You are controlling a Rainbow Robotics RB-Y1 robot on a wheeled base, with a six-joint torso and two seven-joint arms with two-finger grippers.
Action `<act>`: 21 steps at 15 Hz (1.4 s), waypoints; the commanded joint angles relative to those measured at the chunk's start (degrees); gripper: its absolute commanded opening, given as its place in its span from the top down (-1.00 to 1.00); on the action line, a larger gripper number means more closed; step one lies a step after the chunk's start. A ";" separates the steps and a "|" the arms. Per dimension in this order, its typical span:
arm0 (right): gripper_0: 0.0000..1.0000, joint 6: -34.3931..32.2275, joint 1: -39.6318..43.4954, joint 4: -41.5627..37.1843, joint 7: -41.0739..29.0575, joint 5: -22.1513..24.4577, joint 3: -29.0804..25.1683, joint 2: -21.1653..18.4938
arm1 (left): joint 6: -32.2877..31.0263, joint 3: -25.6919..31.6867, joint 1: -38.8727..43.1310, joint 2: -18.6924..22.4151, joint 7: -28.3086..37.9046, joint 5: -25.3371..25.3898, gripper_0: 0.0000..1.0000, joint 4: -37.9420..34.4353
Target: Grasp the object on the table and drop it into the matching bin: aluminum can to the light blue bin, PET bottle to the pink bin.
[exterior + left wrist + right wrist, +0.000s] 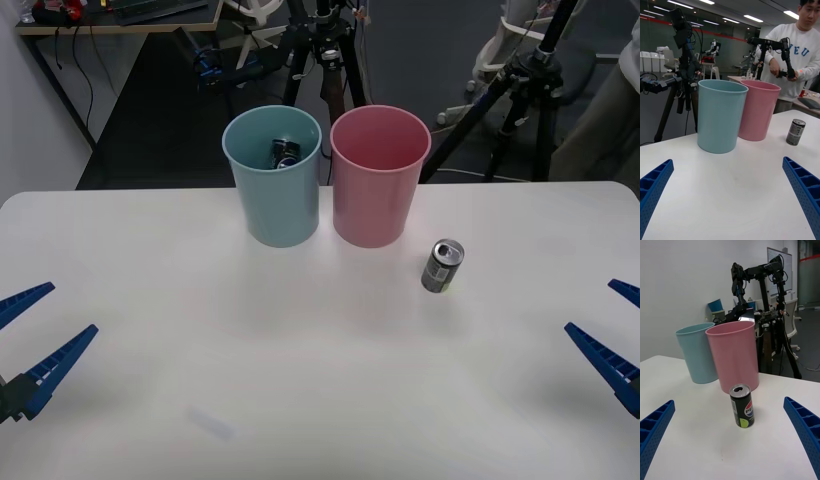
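Can (442, 266) upright beside pink bin (379, 177)

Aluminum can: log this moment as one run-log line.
aluminum can: upright on table, near pink bin | light blue bin: holds dark can | left gripper: open | right gripper: open

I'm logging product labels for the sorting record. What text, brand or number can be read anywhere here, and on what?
"PEPSI" with its round logo: on the side of the can standing on the table, seen from the right wrist.
Small print lower on that can: too small to read.
Can inside the light blue bin: label too small to read.
The pink bin bears no text.
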 commanded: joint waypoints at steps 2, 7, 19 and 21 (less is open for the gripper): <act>-1.00 0.13 -0.05 -0.45 -0.18 0.28 -0.23 1.20 | 0.00 0.00 0.00 0.00 0.00 0.00 -1.00 0.00; -1.00 7.86 3.99 -7.92 -0.35 1.95 2.40 0.59 | 0.00 0.00 0.00 0.00 0.00 0.00 -1.00 0.00; -1.00 32.29 3.91 -8.10 14.68 5.82 22.88 0.68 | 0.00 0.00 0.00 0.00 0.00 0.00 -1.00 0.00; -1.00 37.39 3.12 -8.10 15.12 5.82 26.13 0.68 | 0.00 0.00 0.00 0.00 0.00 0.00 -1.00 0.00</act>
